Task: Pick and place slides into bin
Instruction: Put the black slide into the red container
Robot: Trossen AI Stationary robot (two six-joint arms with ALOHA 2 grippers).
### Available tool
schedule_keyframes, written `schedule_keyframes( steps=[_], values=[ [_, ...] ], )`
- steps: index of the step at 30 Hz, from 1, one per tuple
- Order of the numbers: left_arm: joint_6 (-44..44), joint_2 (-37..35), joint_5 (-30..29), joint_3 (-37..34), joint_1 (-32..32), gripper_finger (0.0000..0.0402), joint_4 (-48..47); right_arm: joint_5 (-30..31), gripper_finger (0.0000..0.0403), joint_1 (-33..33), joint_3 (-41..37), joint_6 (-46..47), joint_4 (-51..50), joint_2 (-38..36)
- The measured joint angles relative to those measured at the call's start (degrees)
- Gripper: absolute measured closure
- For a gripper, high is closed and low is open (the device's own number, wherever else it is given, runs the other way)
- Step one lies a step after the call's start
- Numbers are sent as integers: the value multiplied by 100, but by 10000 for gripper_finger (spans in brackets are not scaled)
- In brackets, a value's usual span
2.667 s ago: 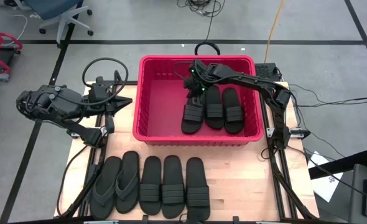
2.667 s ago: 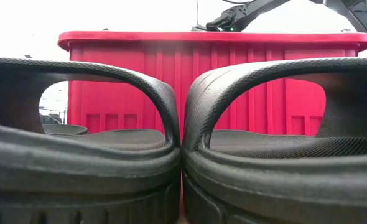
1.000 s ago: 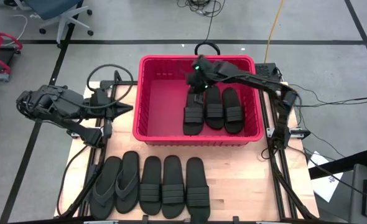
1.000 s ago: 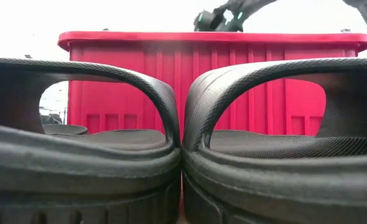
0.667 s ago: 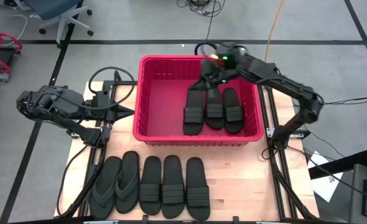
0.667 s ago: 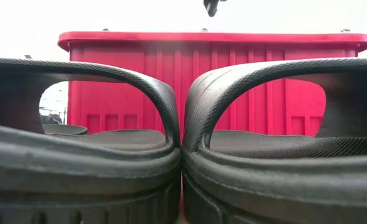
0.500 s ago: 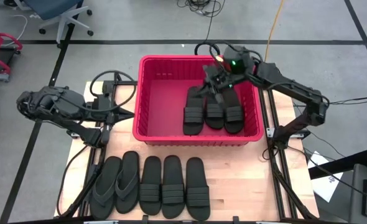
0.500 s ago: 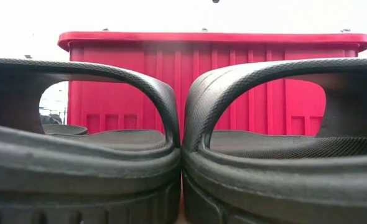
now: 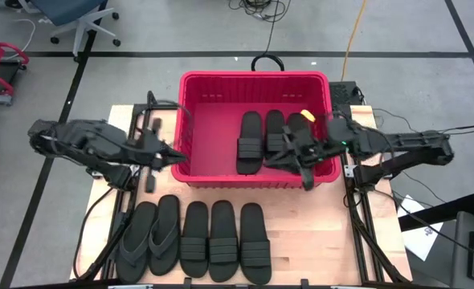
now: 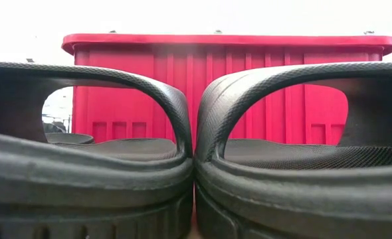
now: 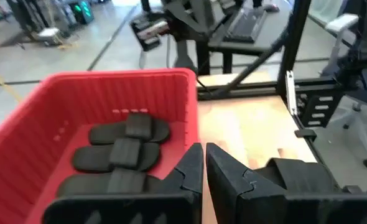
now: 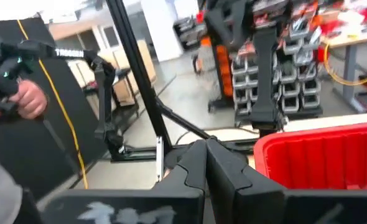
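The red bin (image 9: 253, 76) stands at the table's far middle and holds three black slides (image 9: 251, 143) lying flat side by side; they also show in the left wrist view (image 11: 124, 152). Two flip-flops (image 9: 151, 237) and three slides (image 9: 222, 239) lie in a row along the near edge; two of them fill the low view (image 10: 90, 166) in front of the bin (image 10: 229, 86). My left gripper (image 9: 177, 152) is shut and empty just outside the bin's left wall. My right gripper (image 9: 275, 154) is shut and empty above the bin's near right part.
Bare wood shows between the bin and the row of sandals (image 9: 301, 209). A person's hand (image 12: 22, 99) shows in the room beyond the table. Cables and a black ring (image 9: 267, 60) lie on the floor behind the bin.
My right gripper has risen from the far end of the slides in the bin and swung toward the table's near right, ending high over the bin's near right part. My left gripper has moved right, up to the bin's left wall. The slides in the bin lie still.
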Motion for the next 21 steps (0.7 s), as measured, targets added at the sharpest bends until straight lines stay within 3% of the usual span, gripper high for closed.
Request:
schedule_keyframes(
  steps=[3, 11, 16, 21],
  values=[
    [17, 424, 139, 8, -185, 383, 385, 69, 403, 153, -574, -15, 184, -585],
    [-382, 1505, 933, 16, -324, 383, 2526, -78, 403, 212, -1672, -178, 174, -2135],
    [-1235, 2173, 1032, 25, -322, 383, 3756, -517, 403, 217, -1980, -20, 164, -2714],
    [-1394, 2864, 1036, 25, -366, 382, 4289, -587, 403, 217, -1998, -23, 36, -3030]
  ],
)
